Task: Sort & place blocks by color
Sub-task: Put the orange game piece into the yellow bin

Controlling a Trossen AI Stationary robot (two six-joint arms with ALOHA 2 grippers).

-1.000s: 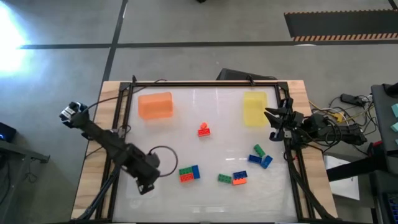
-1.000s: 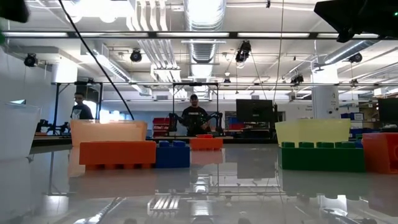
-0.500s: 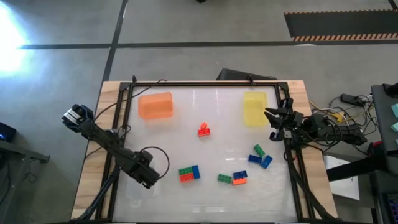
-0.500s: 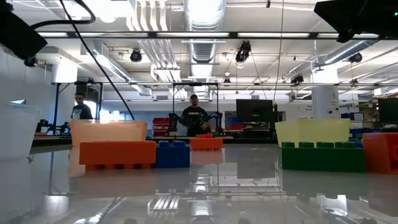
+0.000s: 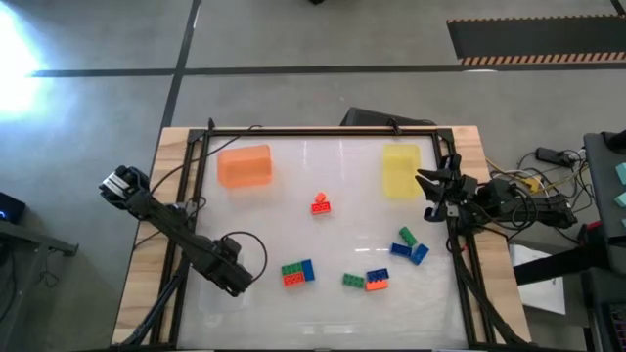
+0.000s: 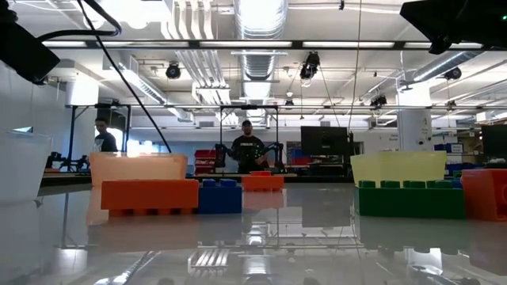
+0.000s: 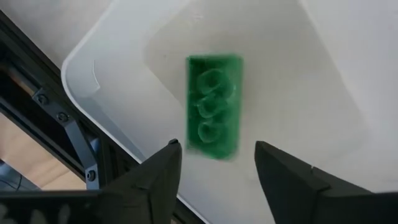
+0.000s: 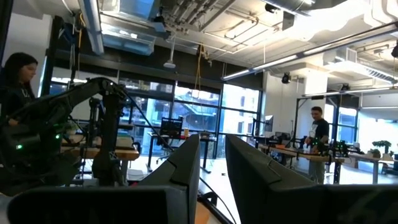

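My left gripper point(image 5: 233, 282) hangs open over the table's near left corner. In its wrist view the gripper point(image 7: 216, 146) looks down into a clear tray point(image 7: 81, 68), where a green block point(image 7: 214, 106) lies hollow side up, slightly blurred, untouched by either finger. More blocks lie on the table: a red one point(image 5: 320, 203), a green, blue and orange cluster point(image 5: 297, 273), a green one point(image 5: 353, 281), a blue-orange pair point(image 5: 377, 280), and a green one point(image 5: 406, 236) beside blue ones point(image 5: 413, 253). My right gripper point(image 5: 427, 194) waits nearly shut at the right edge, its wrist view point(image 8: 213, 149) facing the room.
An orange tray point(image 5: 244, 165) stands at the far left and a yellow tray point(image 5: 400, 170) at the far right. A black frame point(image 5: 323, 130) runs round the table. Cables point(image 5: 523, 191) lie off the right side. People point(image 6: 248, 146) stand in the room beyond.
My left arm has sunk lower over the table's near left corner, and its gripper has moved slightly toward the far edge. In the low view the arm has come farther into the top left. The blocks on the table have kept their places.
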